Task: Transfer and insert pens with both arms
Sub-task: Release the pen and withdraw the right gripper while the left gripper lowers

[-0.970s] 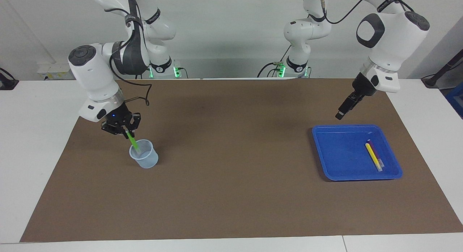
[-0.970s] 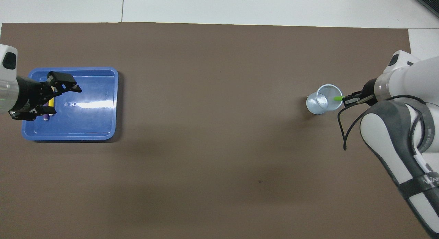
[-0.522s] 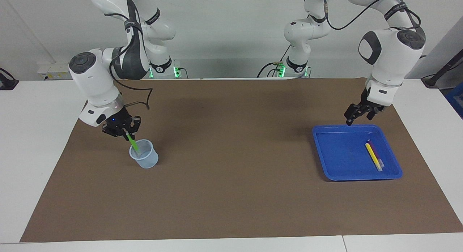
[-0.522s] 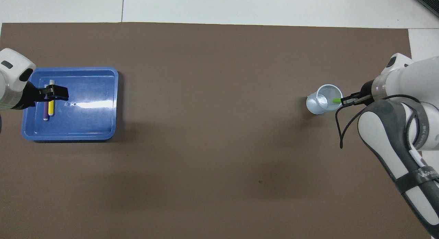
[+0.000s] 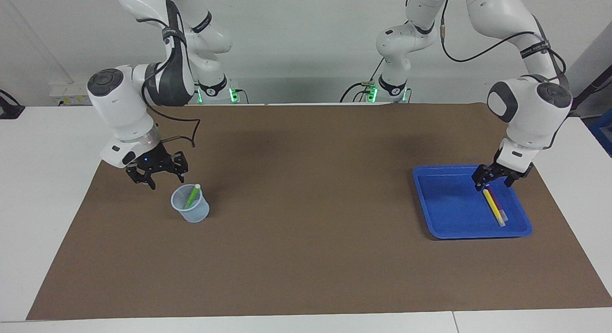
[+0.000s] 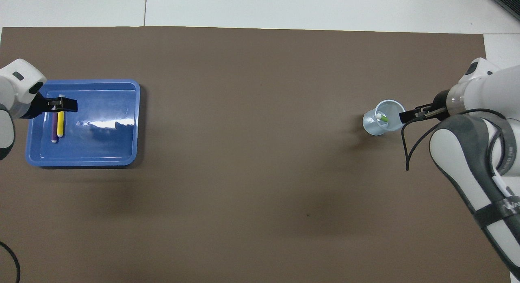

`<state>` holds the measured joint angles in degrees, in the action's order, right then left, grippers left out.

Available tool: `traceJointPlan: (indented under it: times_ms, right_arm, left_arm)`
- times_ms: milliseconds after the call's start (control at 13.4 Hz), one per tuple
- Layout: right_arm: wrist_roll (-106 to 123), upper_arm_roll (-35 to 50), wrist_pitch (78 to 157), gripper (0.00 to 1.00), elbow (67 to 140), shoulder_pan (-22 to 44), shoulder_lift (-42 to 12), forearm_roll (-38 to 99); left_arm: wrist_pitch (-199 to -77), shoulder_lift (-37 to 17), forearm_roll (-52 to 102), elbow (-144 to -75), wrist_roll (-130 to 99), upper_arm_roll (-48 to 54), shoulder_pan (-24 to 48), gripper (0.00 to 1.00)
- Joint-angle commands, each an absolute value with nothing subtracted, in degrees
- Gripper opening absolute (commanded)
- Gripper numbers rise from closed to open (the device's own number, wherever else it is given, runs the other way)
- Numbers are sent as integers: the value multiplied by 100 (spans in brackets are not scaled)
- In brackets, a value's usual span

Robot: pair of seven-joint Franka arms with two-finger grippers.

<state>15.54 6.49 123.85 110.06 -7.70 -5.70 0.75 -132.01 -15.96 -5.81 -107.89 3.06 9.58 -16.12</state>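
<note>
A green pen (image 5: 192, 196) (image 6: 382, 118) leans inside a clear plastic cup (image 5: 191, 212) (image 6: 375, 126) toward the right arm's end of the table. It stands free, pale tip up. My right gripper (image 5: 165, 177) (image 6: 405, 115) is open, just beside the cup and a little above its rim. A yellow pen (image 5: 492, 206) (image 6: 60, 125) and a purple pen (image 5: 497, 205) (image 6: 54, 129) lie side by side in a blue tray (image 5: 430, 199) (image 6: 105, 147). My left gripper (image 5: 492, 184) (image 6: 65, 106) hangs open, low over the ends of those two pens that lie farther from the robots.
A brown mat (image 5: 306, 228) covers the white table (image 5: 38, 146). The cup and the tray are the only things standing on it. A loose black cable (image 5: 184, 125) hangs from the right arm's wrist.
My right gripper opened and let go of the green pen, which now leans free in the cup. My left arm swung over the tray and came down to the pens.
</note>
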Motion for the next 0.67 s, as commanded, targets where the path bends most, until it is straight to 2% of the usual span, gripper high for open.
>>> traceJointPlan:
  times_ms: [0, 224, 373, 597]
  right_arm:
    - [1476, 686, 11763, 100, 10812, -843, -160, 79]
    - [1573, 642, 10130, 100, 10713, -844, 297, 97]
    - [1617, 650, 9870, 100, 10696, -835, 596, 132]
    - [1713, 458, 9756, 100, 10635, -896, 747, 106]
  left_arm:
    - [-13595, -2187, -483, -10468, 378, 976, -1652, 100]
    - [-13640, -2399, -571, -10362, 517, 976, -1809, 100]
    - [-13658, -2417, -536, -10406, 685, 976, -1872, 100]
    - [-13737, -2417, -545, -10564, 791, 976, -1986, 100]
